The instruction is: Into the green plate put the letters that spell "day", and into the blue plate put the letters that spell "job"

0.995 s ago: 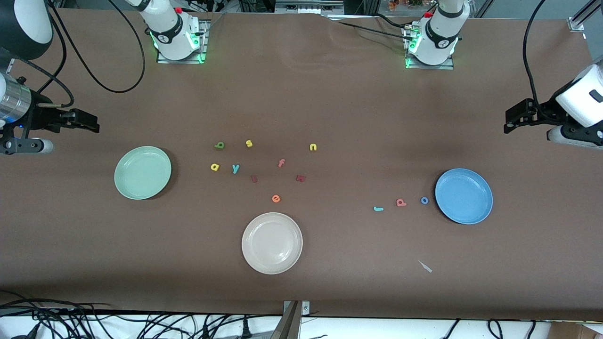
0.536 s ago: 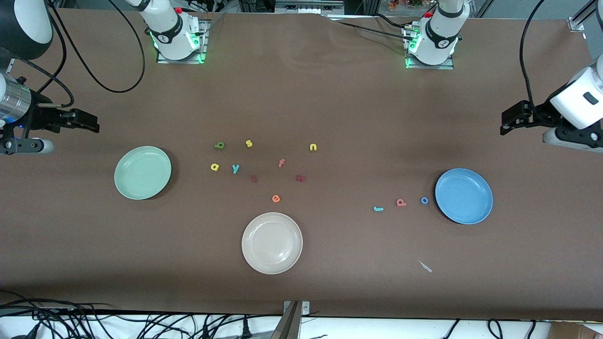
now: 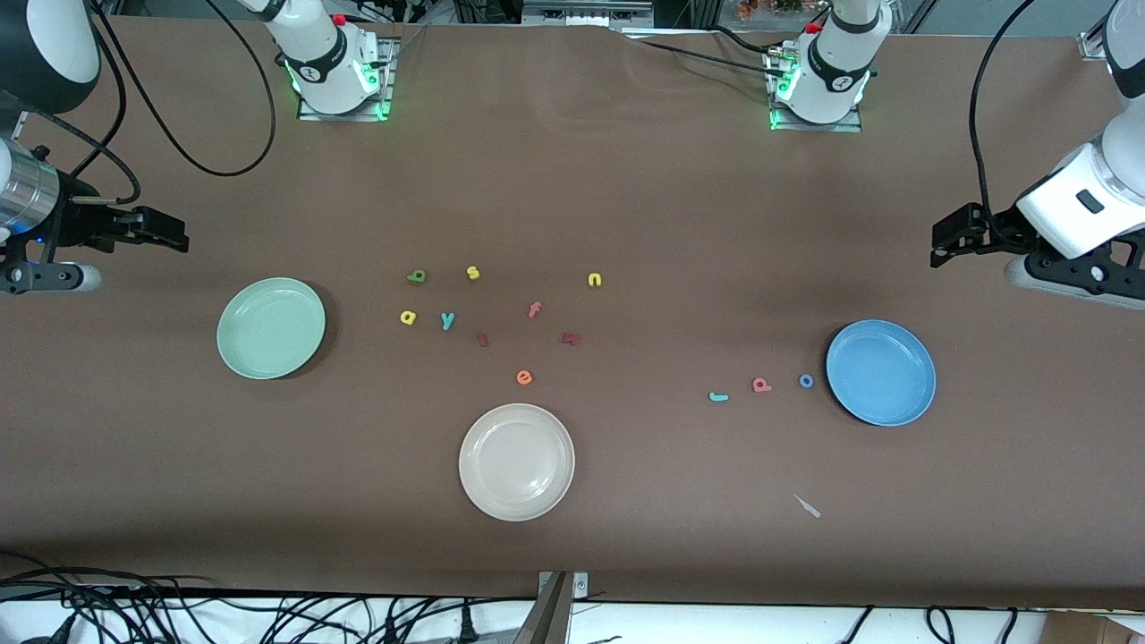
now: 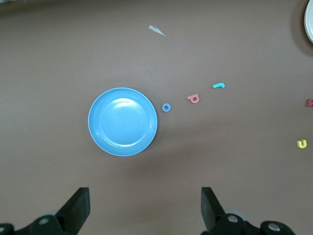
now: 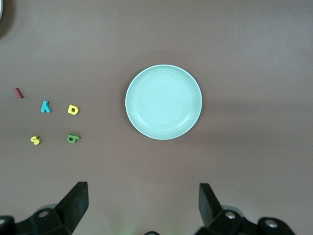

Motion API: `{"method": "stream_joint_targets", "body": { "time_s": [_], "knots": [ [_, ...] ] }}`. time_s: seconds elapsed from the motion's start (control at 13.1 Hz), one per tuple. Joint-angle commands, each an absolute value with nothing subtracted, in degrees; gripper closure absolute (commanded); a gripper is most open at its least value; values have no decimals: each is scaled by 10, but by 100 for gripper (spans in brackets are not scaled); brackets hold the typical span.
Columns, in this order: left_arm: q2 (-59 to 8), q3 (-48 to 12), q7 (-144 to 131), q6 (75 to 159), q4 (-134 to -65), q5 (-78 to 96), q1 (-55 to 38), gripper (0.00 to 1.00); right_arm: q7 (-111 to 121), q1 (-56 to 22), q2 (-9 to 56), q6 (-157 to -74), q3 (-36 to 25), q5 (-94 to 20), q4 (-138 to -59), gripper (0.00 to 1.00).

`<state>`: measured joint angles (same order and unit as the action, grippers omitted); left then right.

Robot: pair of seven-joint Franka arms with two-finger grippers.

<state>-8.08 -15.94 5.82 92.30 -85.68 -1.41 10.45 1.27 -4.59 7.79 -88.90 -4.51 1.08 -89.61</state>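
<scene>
Front view: green plate (image 3: 271, 327) sits toward the right arm's end of the table, nothing in it; blue plate (image 3: 880, 372) toward the left arm's end, also w/o letters. Dark green "d" (image 3: 417, 276), yellow "a" (image 3: 408, 317) and teal "y" (image 3: 447, 320) lie close together near the table's middle, well apart from the green plate. Teal "j" (image 3: 718, 396), pink "b" (image 3: 761, 385) and blue "o" (image 3: 806, 381) lie in a row, the "o" just beside the blue plate. Cream plate (image 3: 516, 461) sits nearer the camera than the letter cluster. Right gripper (image 3: 165, 232) is up in the air over bare table by the green plate, fingers spread, holding nothing. Left gripper (image 3: 950, 237) hangs over bare table by the blue plate, released too. Left wrist view: both fingers (image 4: 75, 210) spread wide, blue plate, "o", "b", "j" on the table under the cam. Right wrist view: fingers (image 5: 73, 203) wide apart, green plate centred, "d", "a", "y" off beside it, plus a yellow "s" (image 5: 35, 140).
</scene>
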Motion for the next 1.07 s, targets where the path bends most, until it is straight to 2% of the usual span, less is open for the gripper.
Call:
{"method": "stream_joint_targets", "body": {
  "time_s": [0.0, 0.15, 0.38, 0.54, 0.99],
  "knots": [
    [-87, -153, 55, 922, -846, -25, 71, 0, 24, -40, 78, -883, -42, 3, -891, 0],
    [-77, -101, 38, 919, -853, -32, 9, 0, 24, -40, 78, -882, -42, 3, -891, 0],
    [-72, -93, 1, 916, -870, -33, 6, 0, 24, -40, 78, -882, -42, 3, -891, 0],
    [-71, -82, -44, 920, -908, -27, 0, 0, 24, -40, 78, -882, -42, 3, -891, 0],
    [-99, -82, -105, 983, -914, -26, -19, 0, 24, -40, 78, -882, -42, 3, -891, 0]
  ]
}}
